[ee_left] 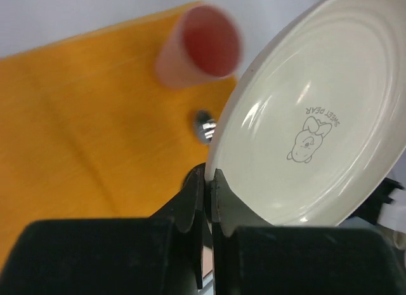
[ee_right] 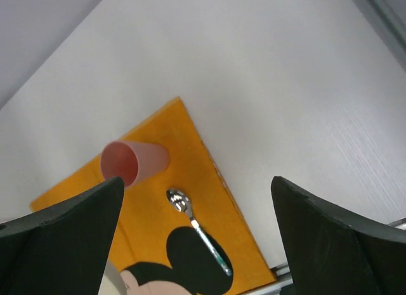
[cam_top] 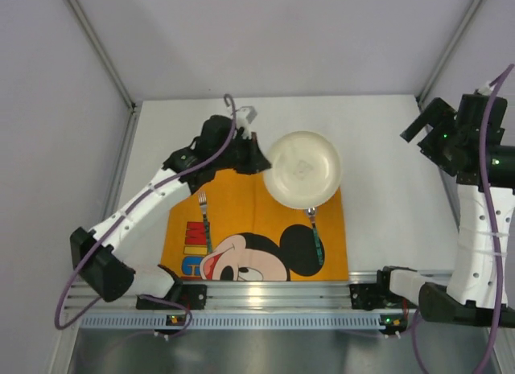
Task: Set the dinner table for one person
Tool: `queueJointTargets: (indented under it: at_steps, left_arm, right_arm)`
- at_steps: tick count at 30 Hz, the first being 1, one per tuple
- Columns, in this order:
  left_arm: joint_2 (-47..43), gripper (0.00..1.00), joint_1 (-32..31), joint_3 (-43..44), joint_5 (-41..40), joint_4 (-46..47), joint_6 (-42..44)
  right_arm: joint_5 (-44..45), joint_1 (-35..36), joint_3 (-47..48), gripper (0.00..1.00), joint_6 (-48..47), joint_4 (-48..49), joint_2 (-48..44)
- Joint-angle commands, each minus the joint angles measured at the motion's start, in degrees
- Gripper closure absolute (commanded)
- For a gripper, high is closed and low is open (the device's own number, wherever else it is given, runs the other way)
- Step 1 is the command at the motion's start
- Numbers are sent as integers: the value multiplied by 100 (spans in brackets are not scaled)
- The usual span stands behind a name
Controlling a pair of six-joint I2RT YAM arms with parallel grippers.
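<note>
Top view: the dinner table (cam_top: 386, 173), a matte white tabletop, fills the middle of the frame, with a slotted aluminium rail (cam_top: 241, 319) along its lower edge. An orange Mickey Mouse placemat (cam_top: 241, 217) lies on it at lower centre, against the rail.

The left gripper (cam_top: 259, 161) reaches in from the lower left to the placemat's upper edge. In the left wrist view its fingers (ee_left: 193, 193) are pressed together on the rim of a cream plate (ee_left: 311, 124), which is tilted and shows a small printed figure. The tabletop lies beneath these fingers and they do not touch it.

The right gripper (ee_right: 196, 180), at the upper right of the top view, is raised over the table's right side. Its fingers (ee_right: 70, 231) are spread wide and hold nothing, with the placemat and spoon between them well below.

A pink cup (ee_right: 134, 162) stands near a corner of the placemat. A fork (cam_top: 204, 221) lies on the mat's left and a spoon (cam_top: 315, 233) on its right.
</note>
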Motion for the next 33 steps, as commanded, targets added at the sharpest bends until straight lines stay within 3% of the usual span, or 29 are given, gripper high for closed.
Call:
queueJointTargets:
  at_steps: [1, 8, 16, 18, 19, 21, 23, 25, 29, 31, 32, 33]
  left_arm:
    - [-737, 100, 705, -1414, -693, -736, 25]
    - [-1039, 100, 1155, -3497, -965, -156, -62]
    - [-485, 100, 1356, -3667, -1792, 47, -124]
    - [-388, 79, 1436, -3623, -1801, 46, -72]
    - [-370, 53, 1453, -3509, -1871, -75, -63]
    - [-353, 35, 1471, -3342, -1916, -278, -37]
    - [-527, 2, 1489, -3044, -2116, -619, 7]
    - [-756, 1, 1541, -2737, -2328, -805, 77]
    - [-1580, 1, 1900, -2515, -3643, -851, 472]
    - [-1968, 1, 2033, -3082, -4524, 104, 876]
    - [-2405, 1, 2216, -3408, -4535, 604, 1261]
    - [-2636, 1, 2296, -3794, -4326, 1749, 1465]
  right_arm:
    - [-1248, 35, -471, 0, -155, 328, 3]
    - [-1328, 185, -1341, 0, -173, 530, -6]
    - [-1205, 273, -1711, 0, -287, 618, -208]
    - [-1188, 273, -1808, 0, -340, 644, -287]
    - [-1179, 281, -1834, 0, -357, 662, -313]
    - [-1188, 299, -1817, 0, -445, 697, -313]
    - [-1188, 369, -1739, 0, -515, 723, -278]
    - [-1284, 448, -1616, 0, -638, 855, -200]
    - [-1732, 1009, -1360, 0, -823, 1215, 20]
    - [-1838, 1151, -1273, 0, -885, 1365, 73]
    - [-1855, 1230, -1255, 0, -876, 1409, 91]
    - [-1899, 1265, -1228, 0, -876, 1470, 108]
